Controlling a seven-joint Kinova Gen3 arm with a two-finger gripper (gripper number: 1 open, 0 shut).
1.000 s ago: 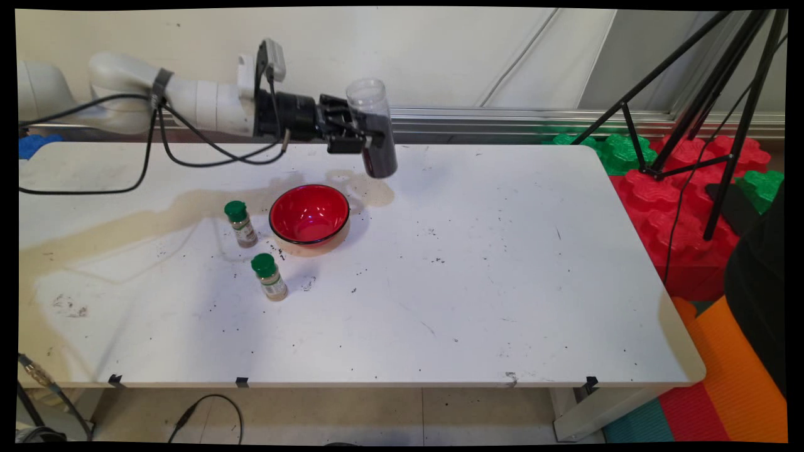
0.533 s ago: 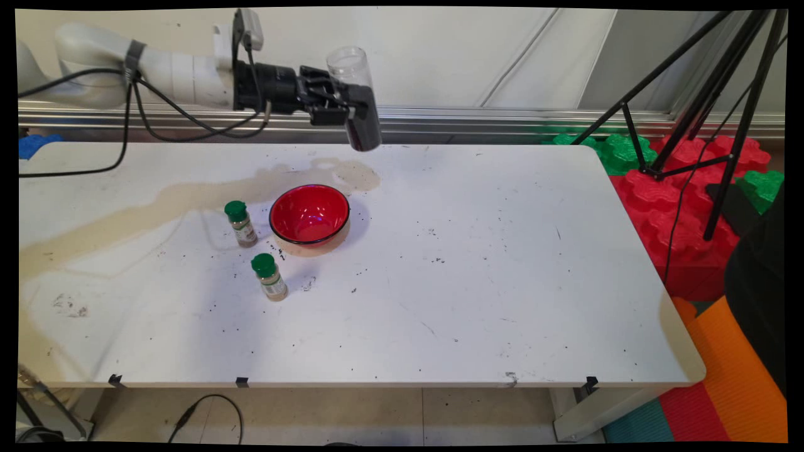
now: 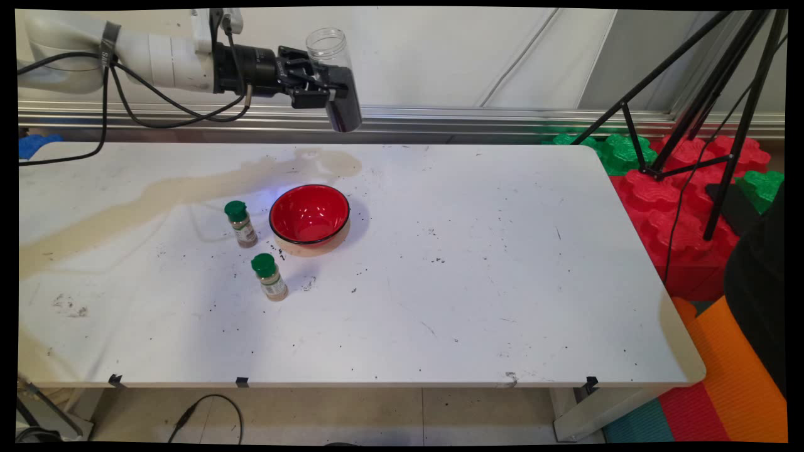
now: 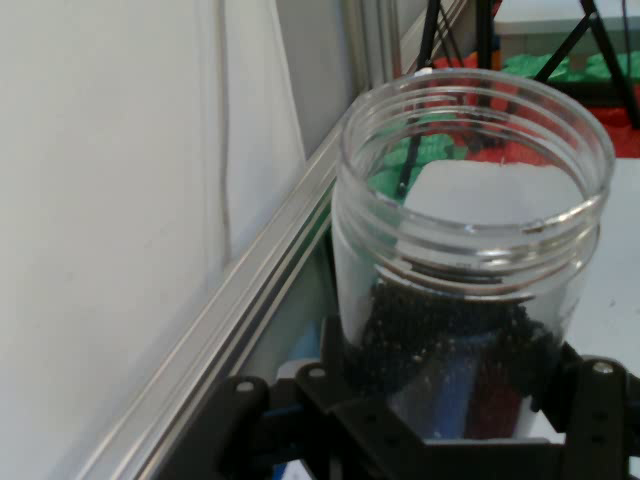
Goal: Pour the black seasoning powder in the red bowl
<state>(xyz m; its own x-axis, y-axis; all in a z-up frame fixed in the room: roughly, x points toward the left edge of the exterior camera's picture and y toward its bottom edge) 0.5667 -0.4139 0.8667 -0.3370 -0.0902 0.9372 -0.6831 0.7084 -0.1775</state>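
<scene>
— What is in your claw (image 3: 336, 94)?
— I am pinching a clear jar (image 3: 334, 78) with no lid. It has small black bits in the bottom half. I hold it almost straight up, high in the upper left of the frame, in front of the wall.
— What is under it?
— The white counter (image 3: 477, 263). A red bowl (image 3: 309, 214) sits lower down, left of the middle. Two little bottles with green caps stand near the bowl, one (image 3: 240, 223) just left of it and one (image 3: 269, 277) lower.
</scene>
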